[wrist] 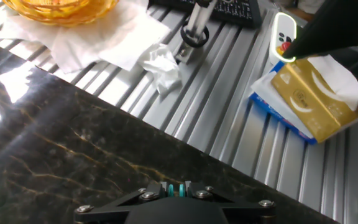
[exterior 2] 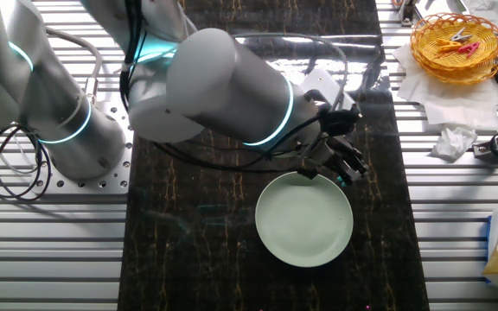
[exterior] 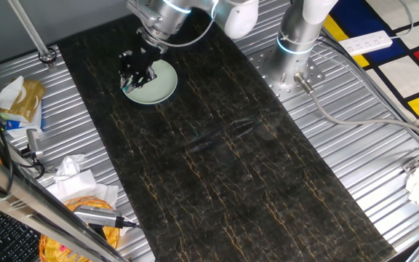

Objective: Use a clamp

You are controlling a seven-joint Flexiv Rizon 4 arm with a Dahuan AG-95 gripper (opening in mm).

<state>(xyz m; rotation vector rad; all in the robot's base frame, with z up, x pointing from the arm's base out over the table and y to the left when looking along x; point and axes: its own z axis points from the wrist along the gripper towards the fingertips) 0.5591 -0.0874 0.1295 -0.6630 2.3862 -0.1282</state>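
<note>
The round pale green plate [exterior: 160, 86] lies at the far end of the dark marble mat [exterior: 217, 153]. My black gripper [exterior: 135, 73] hangs over the plate's left rim. In the other fixed view the gripper [exterior 2: 349, 167] is at the plate's [exterior 2: 305, 220] upper right rim. The tiny teal clamp [wrist: 178, 188] sits pinched between my fingertips in the hand view. A speck of its teal shows under the fingers [exterior 2: 342, 180]. Whether the clamp touches the plate cannot be told.
An orange wicker basket [exterior 2: 456, 41] on white paper, a crumpled tissue [exterior 2: 452, 142] and a yellow tissue box [wrist: 312, 93] lie on the ribbed metal table beside the mat. The arm's base [exterior: 291, 69] stands at the mat's other side. A white power strip [exterior: 366, 44] lies on the floor.
</note>
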